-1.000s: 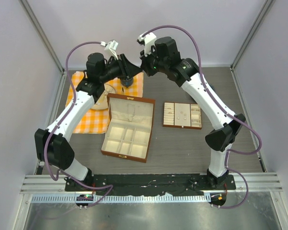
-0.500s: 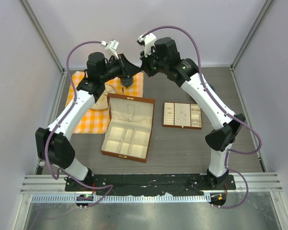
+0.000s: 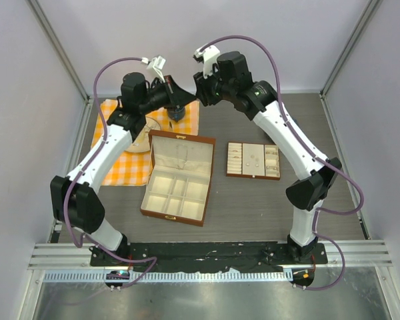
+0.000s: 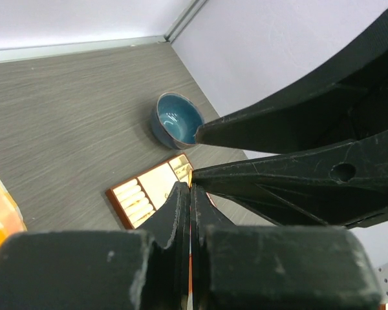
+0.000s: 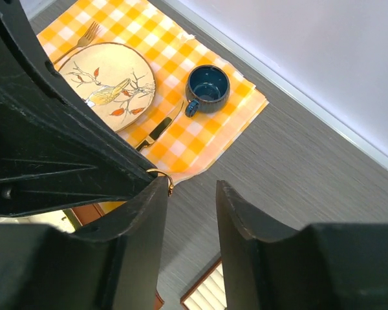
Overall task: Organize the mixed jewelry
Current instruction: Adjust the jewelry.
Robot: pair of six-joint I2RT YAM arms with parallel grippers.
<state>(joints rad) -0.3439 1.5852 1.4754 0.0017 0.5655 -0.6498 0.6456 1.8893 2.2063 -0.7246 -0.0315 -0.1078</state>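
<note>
A tiny gold ring (image 5: 161,174) from the mixed jewelry is held in mid-air above the back of the table. My left gripper (image 4: 190,187) is shut on it, and only a gold sliver (image 4: 191,173) shows at its tips in the left wrist view. My right gripper (image 5: 193,187) is open; its left finger (image 5: 142,219) sits right beside the ring and the right finger stands apart. In the top view the two grippers meet tip to tip, left (image 3: 185,99) and right (image 3: 200,85). Below lies the open brown box (image 3: 177,177) with cream compartments.
A small ring tray (image 3: 253,160) lies right of the box. At the back left, an orange checked placemat (image 3: 123,167) carries a painted plate (image 5: 107,84), a blue mug (image 5: 207,87), a fork (image 5: 90,32) and a knife (image 5: 158,129). Walls enclose the table.
The left gripper has closed on the ring and the right gripper has opened beside it. Both arms have barely moved.
</note>
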